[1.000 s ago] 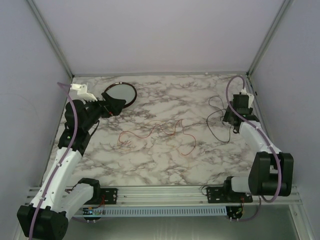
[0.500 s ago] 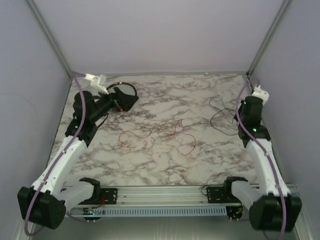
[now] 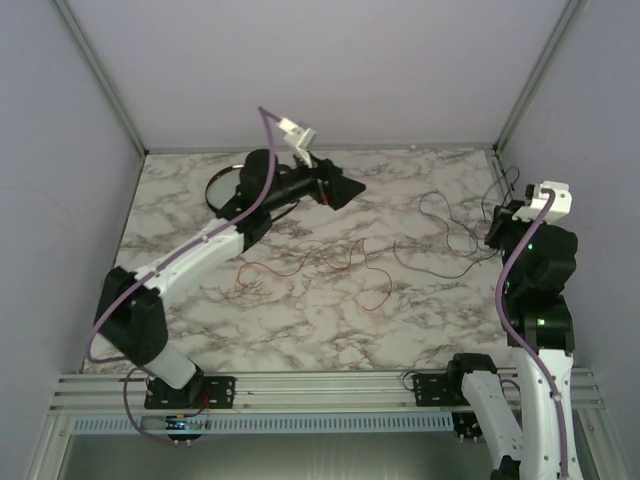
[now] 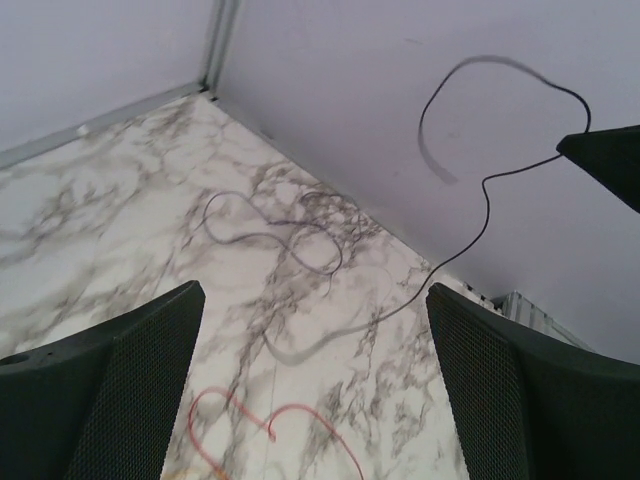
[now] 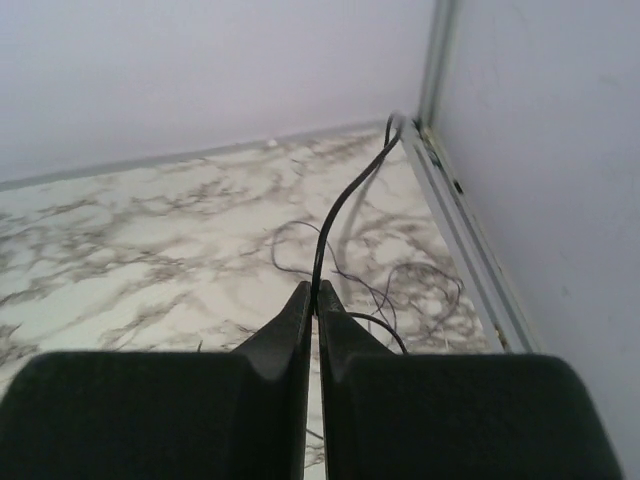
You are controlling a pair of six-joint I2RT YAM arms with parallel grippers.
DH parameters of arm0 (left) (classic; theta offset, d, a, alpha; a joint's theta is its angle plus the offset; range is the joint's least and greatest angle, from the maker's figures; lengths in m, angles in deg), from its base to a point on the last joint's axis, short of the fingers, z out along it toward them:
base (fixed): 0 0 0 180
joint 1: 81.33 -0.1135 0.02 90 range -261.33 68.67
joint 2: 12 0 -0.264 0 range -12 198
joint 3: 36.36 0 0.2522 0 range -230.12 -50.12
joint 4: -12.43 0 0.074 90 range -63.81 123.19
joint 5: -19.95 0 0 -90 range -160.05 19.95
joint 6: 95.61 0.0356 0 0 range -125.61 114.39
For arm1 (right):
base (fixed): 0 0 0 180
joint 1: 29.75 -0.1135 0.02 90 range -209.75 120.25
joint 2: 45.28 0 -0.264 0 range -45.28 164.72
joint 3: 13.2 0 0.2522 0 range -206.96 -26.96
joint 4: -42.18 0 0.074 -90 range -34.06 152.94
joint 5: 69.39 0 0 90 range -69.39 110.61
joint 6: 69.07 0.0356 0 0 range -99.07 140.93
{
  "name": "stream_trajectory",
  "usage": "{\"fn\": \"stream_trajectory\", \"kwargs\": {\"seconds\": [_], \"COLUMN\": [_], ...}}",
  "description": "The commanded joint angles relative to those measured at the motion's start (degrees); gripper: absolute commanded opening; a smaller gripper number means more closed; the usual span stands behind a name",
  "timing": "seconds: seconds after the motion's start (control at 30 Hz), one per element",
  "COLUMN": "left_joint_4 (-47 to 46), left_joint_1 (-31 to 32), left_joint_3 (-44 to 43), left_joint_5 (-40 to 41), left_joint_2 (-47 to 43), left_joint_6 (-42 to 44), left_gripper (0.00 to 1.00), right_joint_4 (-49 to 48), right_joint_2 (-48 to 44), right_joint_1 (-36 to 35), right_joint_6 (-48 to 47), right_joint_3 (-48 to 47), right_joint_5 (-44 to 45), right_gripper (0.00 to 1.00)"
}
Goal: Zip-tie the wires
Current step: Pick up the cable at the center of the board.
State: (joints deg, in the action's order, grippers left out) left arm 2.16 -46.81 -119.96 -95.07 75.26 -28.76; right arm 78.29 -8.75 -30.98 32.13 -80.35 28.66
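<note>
The wires lie in two parts on the marble table. A thin red wire (image 3: 300, 264) snakes across the middle and shows under my left gripper as a red wire (image 4: 268, 420). A black wire (image 3: 440, 212) sits at the back right. My right gripper (image 3: 497, 226) hangs raised near the right wall. It is shut on the black wire (image 5: 340, 205), which rises from between the tips of the right gripper (image 5: 316, 290). My left gripper (image 3: 342, 189) hovers over the back middle. In its wrist view the left gripper (image 4: 315, 295) is open and empty, facing the black wire (image 4: 300, 245).
A round dark-rimmed dish (image 3: 222, 183) sits at the back left, partly hidden by the left arm. The enclosure walls and a metal corner post (image 5: 440, 60) stand close to the right gripper. Loose black loops (image 5: 410, 285) lie by the right wall.
The right gripper has shut on the black wire and lifted it up and to the right. The left arm swung from the dish toward the back middle, staying open.
</note>
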Motion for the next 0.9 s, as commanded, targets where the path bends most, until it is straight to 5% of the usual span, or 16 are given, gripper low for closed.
{"fn": "stream_trajectory", "kwargs": {"seconds": [0.0, 0.63, 0.87], "left_joint_4": [-6.96, -9.90, -10.24], "left_joint_1": [3.85, 12.15, 13.29], "left_joint_3": [-9.45, -34.99, -39.13], "left_joint_5": [-1.55, -3.89, -5.17], "left_joint_2": [7.60, 36.16, 40.18], "left_joint_6": [3.01, -0.24, -1.75], "left_gripper": [0.94, 0.91, 0.74], "right_joint_4": [1.34, 2.08, 1.64], "right_joint_2": [-1.79, -2.75, -2.83], "right_joint_1": [-0.46, -0.44, -0.50], "right_joint_6": [-6.43, -7.80, -7.24], "right_joint_3": [-2.15, -1.22, -1.38], "right_joint_5": [-13.11, -26.44, -28.09], "right_gripper": [0.00, 0.00, 0.00]}}
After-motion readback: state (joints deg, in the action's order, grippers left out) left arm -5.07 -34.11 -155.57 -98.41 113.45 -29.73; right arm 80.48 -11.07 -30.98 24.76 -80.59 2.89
